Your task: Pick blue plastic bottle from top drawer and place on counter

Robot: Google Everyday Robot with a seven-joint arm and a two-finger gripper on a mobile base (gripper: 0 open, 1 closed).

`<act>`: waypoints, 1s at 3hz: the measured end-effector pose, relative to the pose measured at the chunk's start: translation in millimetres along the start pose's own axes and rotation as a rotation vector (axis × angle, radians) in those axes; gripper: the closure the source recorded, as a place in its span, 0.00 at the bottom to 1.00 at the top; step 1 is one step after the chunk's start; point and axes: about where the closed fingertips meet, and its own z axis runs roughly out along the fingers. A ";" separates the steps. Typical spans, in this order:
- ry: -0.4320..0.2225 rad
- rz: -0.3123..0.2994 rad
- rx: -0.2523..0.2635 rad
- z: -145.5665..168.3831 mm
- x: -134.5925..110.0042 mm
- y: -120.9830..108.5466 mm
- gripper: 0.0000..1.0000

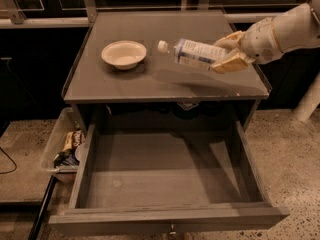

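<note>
Gripper (227,60): over right side of counter (150,86), clenched on blue plastic bottle (192,54), held sideways in air, cap pointing toward bowl (124,54). Top drawer (165,179): open below. Advised: lower level onto bare counter short of bowl; release only once resting, against rolling.

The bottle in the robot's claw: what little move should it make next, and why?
Probably lower it straight down. The gripper holds the blue plastic bottle nearly on its side above the counter, right of the bowl, out of the top drawer; its shadow falls on the counter beneath, so it is not yet resting there.
</note>
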 end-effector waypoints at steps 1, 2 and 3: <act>-0.001 0.066 -0.024 27.0 13.3 -24.9 1.00; 0.028 0.135 -0.042 53.2 29.0 -41.4 1.00; 0.061 0.173 -0.052 69.3 38.3 -52.6 0.86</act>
